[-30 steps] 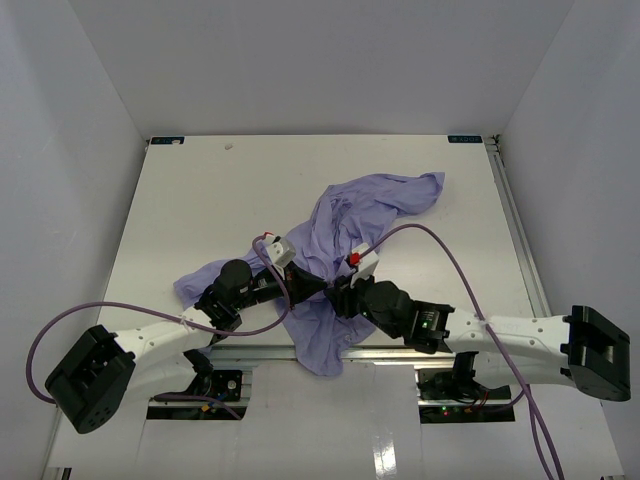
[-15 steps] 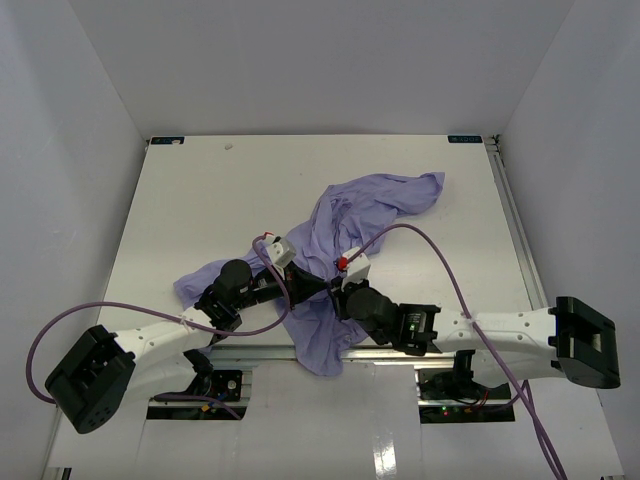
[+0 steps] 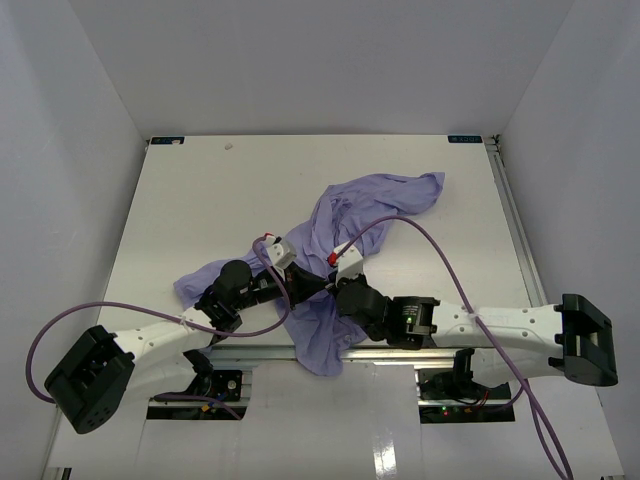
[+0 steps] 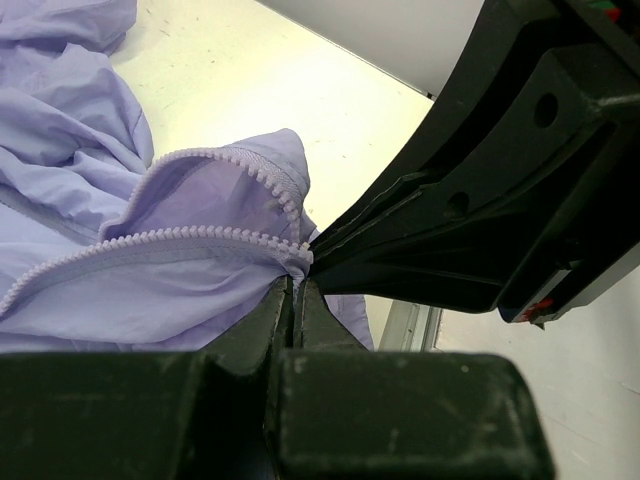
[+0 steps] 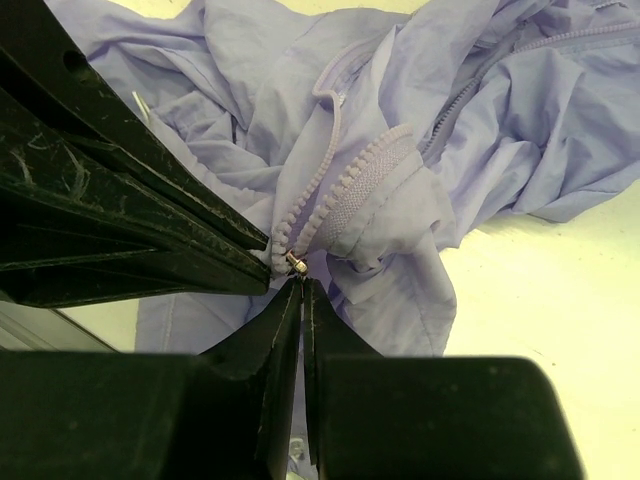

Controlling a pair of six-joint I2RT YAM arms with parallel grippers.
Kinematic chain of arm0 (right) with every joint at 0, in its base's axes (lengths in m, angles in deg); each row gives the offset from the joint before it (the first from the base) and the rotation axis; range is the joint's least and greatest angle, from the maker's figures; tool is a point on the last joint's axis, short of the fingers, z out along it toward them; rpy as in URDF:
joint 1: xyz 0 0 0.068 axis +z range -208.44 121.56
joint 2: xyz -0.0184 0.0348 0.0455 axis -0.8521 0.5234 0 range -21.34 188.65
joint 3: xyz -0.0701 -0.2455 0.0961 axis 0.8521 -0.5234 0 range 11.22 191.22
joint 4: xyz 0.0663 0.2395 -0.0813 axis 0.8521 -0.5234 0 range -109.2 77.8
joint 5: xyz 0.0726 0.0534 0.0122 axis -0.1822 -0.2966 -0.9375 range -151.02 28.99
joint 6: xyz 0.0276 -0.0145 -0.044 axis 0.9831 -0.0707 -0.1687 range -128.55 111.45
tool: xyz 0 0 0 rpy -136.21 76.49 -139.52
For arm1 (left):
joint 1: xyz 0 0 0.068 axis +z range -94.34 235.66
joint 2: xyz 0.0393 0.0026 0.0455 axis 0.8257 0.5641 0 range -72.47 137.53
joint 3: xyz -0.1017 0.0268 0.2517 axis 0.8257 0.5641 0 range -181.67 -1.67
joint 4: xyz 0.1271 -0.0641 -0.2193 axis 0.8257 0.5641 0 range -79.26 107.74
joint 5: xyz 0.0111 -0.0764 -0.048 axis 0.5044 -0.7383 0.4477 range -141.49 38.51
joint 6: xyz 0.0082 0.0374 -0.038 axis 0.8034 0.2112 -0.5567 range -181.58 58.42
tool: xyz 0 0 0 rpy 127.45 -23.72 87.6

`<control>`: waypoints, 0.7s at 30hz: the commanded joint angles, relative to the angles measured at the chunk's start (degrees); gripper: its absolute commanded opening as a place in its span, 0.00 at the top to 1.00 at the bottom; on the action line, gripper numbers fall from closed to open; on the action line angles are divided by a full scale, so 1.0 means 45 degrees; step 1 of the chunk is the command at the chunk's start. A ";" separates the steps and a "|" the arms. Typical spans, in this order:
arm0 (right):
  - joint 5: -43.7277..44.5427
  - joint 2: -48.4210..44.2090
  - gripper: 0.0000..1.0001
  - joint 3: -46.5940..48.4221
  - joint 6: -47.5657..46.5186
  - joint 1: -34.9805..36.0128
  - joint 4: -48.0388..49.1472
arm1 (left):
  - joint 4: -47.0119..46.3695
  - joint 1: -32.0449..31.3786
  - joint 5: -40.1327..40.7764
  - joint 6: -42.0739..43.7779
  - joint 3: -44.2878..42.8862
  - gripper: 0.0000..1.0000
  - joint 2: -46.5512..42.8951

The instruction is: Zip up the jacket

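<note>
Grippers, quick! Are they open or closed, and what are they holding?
Left gripper: closed, pinching the jacket by its zipper.
Right gripper: closed, pinching the jacket there too.

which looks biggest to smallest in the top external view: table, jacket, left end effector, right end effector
1. table
2. jacket
3. left end effector and right end effector: they look about alike, so no ranking between them

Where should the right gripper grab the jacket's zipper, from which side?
The small metal piece at the bottom of the tooth row on the jacket. Come from the near side, along the teeth: it pokes out of the fold toward the right gripper, shut there.
</note>
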 commanded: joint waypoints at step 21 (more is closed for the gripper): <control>0.0427 0.0304 0.92 0.2791 -0.2360 -0.0414 -0.1993 | 0.2281 -0.0023 0.0390 0.0859 -0.0577 1.00 -0.0152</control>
